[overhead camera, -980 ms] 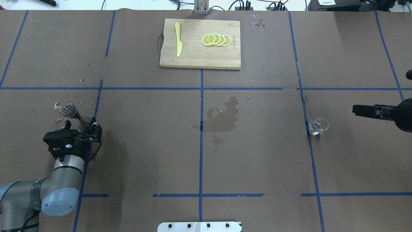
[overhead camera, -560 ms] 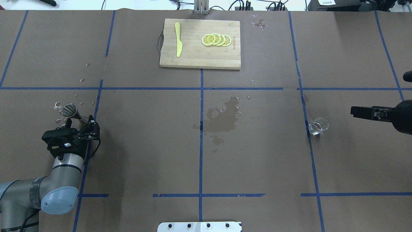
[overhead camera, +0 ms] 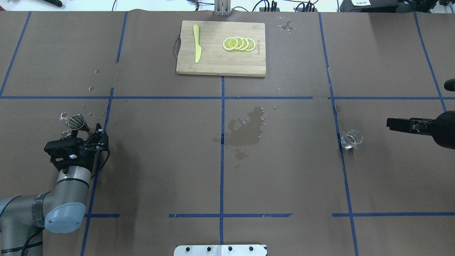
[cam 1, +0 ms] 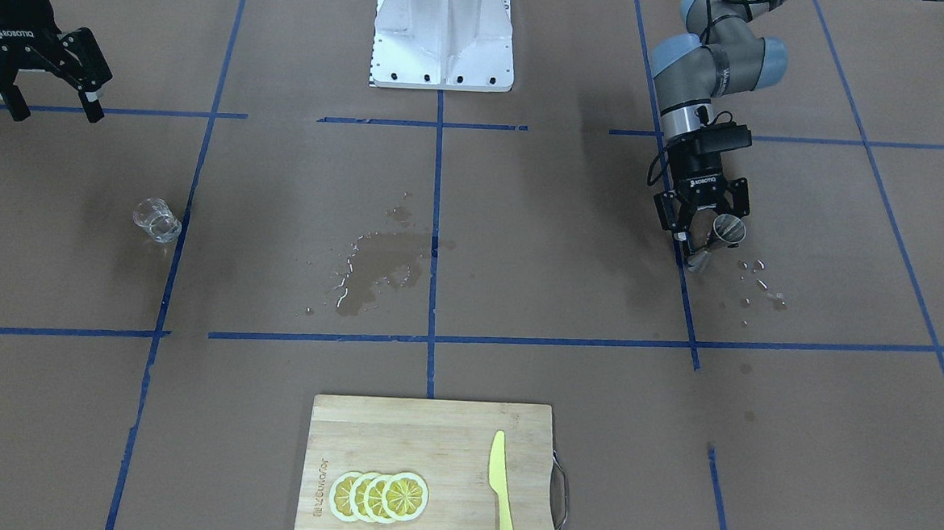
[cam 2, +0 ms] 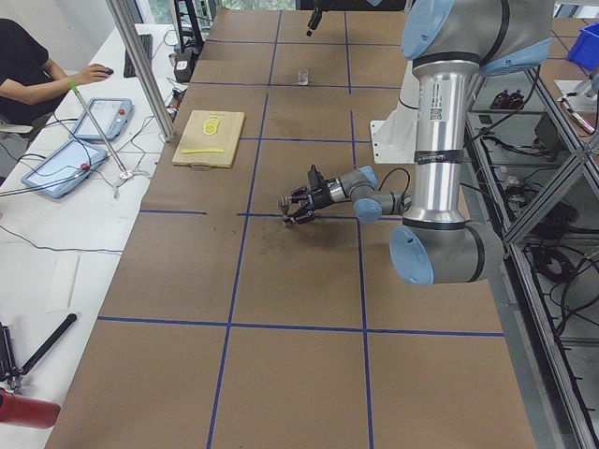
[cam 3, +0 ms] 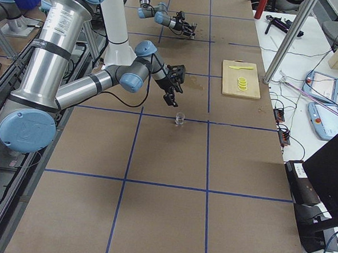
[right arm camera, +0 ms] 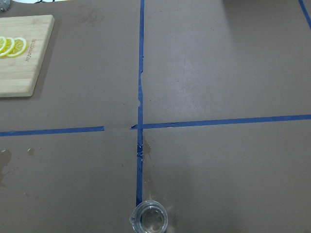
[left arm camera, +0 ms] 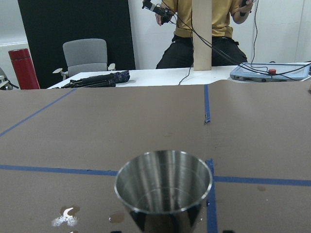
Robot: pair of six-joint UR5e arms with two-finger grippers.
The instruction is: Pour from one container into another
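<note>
Likely light, slick and brittle, the glass cup [overhead camera: 351,139] wants a gentle mid-wall grip. In the overhead view the right pincer [overhead camera: 389,123] gapes at its 2 o'clock, and the left pincer [overhead camera: 87,133] gapes beside the jigger [overhead camera: 76,122].

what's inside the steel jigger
The jigger shows only bare shiny steel on its inner wall. Its near wall hides the cone's bottom, so liquid there cannot be seen.
</note>
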